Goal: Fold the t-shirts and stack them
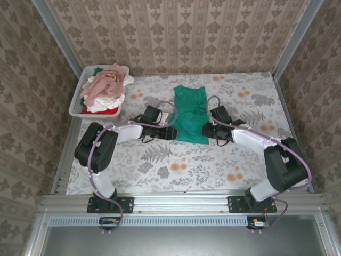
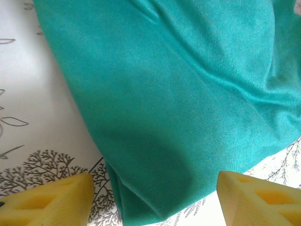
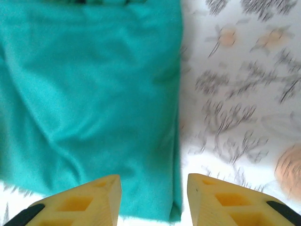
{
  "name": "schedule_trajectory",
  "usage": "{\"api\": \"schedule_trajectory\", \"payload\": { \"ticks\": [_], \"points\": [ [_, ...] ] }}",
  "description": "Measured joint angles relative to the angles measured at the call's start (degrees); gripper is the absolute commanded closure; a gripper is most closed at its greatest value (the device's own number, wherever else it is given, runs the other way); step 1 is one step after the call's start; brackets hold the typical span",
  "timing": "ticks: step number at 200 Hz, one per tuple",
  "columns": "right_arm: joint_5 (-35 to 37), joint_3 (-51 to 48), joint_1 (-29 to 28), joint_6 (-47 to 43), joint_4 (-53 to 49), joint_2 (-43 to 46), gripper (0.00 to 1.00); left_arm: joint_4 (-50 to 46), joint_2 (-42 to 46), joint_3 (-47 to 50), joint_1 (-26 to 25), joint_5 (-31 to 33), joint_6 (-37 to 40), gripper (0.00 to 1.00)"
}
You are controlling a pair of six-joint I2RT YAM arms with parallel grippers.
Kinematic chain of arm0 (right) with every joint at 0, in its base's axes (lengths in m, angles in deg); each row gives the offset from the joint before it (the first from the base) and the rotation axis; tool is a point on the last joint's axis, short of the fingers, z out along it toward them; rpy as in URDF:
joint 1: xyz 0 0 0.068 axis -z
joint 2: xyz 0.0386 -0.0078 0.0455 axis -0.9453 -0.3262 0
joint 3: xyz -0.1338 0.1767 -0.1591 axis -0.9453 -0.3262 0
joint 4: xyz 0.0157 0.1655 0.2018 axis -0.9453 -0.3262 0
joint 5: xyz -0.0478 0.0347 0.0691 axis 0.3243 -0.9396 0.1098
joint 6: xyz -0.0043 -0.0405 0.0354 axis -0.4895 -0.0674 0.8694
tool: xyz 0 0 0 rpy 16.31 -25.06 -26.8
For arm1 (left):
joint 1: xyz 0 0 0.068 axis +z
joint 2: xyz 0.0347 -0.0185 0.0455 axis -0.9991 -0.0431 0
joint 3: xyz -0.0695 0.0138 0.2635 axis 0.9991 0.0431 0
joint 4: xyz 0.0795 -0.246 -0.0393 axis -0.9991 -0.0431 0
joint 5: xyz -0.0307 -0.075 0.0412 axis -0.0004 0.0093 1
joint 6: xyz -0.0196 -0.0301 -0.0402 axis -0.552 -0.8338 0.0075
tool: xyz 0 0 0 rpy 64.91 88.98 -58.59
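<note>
Yellow fingertips [image 2: 47,200] of my left gripper [image 2: 153,200] sat at the bottom of the left wrist view. They were spread wide with nothing pinched. Teal-green t-shirt [image 2: 178,94] lay flat on the floral table [image 2: 28,94], and its folded near-left corner was right between and below my tips.

Right wrist view: right gripper [image 3: 153,200] also parted, holding nothing. The shirt's [image 3: 89,94] straight right edge ran down into the gap between the fingertips [image 3: 84,202], with the near hem just ahead of them. The cloth looked doubled here, with soft wrinkles.

Top view: the teal-green t-shirt [image 1: 190,114] was mid-table, already narrowed to a long band running away from my bases. Left gripper [image 1: 169,133] was at its near-left corner and right gripper [image 1: 205,129] at its near-right corner, both touching or just beside the cloth; I could not tell which. Pile of t-shirts [image 1: 106,88], pink, white and red, was bunched in the white tub [image 1: 76,97] at the far left, well apart.

My read on the step: sides were folded in and the crosswise fold was not yet done. The next move called for both grippers closing on the near corners through all layers. Then lift together and carry the hem toward the far end evenly, or the band would skew.
</note>
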Motion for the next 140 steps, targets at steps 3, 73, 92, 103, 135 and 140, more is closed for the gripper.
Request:
{"api": "schedule_trajectory", "payload": {
  "ticks": [3, 73, 92, 103, 135, 140],
  "points": [
    [0.0, -0.46, -0.24, 0.22, 0.26, 0.22, 0.57, 0.02, -0.11, 0.0, -0.09, 0.0, -0.02, 0.33],
    [0.31, -4.48, -3.28, 3.65, 3.34, -4.59, 0.63, 2.93, -2.12, 0.0, -1.07, 0.44, -2.51, 0.7],
    [1.01, -4.52, -3.76, 4.55, 3.74, -4.66, 0.74, 3.02, -2.29, 0.07, -1.11, -0.07, -2.86, 0.79],
    [0.94, -4.7, -4.39, 4.81, 4.66, -4.81, 0.79, 3.06, -2.27, 0.22, -1.25, -0.39, -3.28, 0.81],
    [1.31, -6.12, -6.97, 5.86, 5.97, -4.02, 0.86, 4.59, -0.74, 3.48, -1.62, -1.29, -4.7, 0.88],
    [1.36, -6.54, -7.52, 6.21, 5.92, -3.5, 0.86, 4.79, -0.04, 4.39, -1.68, -1.36, -4.94, 0.88]
  ]
}}
